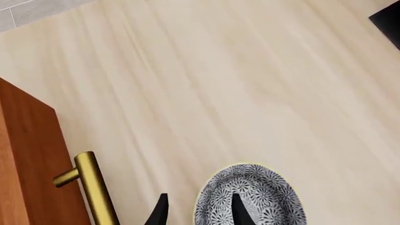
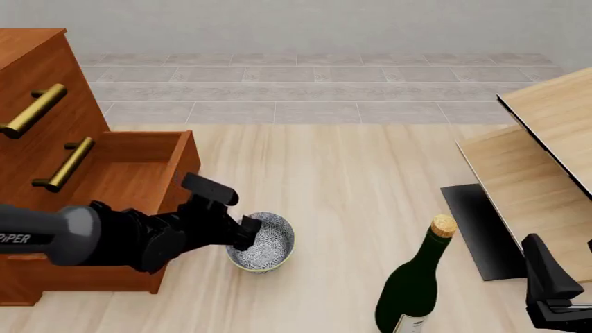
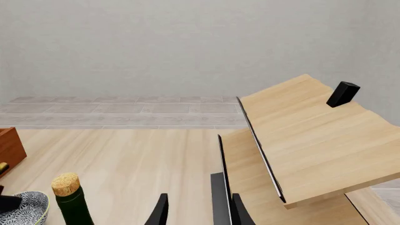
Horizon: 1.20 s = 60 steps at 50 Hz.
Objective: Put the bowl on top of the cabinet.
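Note:
The bowl (image 2: 268, 244) stands on the pale wood surface just in front of the cabinet's (image 2: 55, 139) open lower drawer (image 2: 138, 173). Its inside is speckled grey-blue. My left gripper (image 2: 248, 234) is open at the bowl's left rim. In the left wrist view the bowl (image 1: 262, 197) has one fingertip (image 1: 240, 211) over its inside and the other outside it, beside the cabinet's brass handle (image 1: 93, 187). My right gripper (image 2: 558, 267) stands open at the front right with nothing between its fingers. The bowl (image 3: 28, 206) also shows in the right wrist view.
A dark green corked bottle (image 2: 416, 284) stands upright right of the bowl. Pale light-wood furniture with black edging (image 2: 545, 159) fills the right side, with a dark panel (image 2: 481, 229) at its foot. A small black block (image 3: 343, 93) sits on its top.

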Each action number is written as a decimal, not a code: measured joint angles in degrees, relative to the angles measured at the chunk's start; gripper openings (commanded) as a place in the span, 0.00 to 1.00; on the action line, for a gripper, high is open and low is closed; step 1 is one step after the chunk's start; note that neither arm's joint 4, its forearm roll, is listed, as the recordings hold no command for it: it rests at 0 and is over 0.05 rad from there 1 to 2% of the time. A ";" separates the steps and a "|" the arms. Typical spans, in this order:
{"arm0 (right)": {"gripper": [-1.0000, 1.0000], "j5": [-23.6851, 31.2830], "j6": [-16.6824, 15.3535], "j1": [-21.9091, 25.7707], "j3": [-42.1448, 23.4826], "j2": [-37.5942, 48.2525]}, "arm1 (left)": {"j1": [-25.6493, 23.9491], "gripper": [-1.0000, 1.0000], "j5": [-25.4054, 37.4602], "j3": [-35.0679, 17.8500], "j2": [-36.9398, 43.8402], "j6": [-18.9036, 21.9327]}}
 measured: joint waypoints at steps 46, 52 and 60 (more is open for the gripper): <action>1.00 0.00 0.00 0.00 0.00 0.00 | 0.26 1.00 -1.97 0.02 4.04 0.95; 1.00 0.00 0.00 0.00 0.00 0.00 | 0.34 1.00 -2.33 0.12 4.38 1.22; 1.00 0.00 0.00 0.00 0.00 0.00 | 0.29 1.00 -2.79 0.24 5.16 1.19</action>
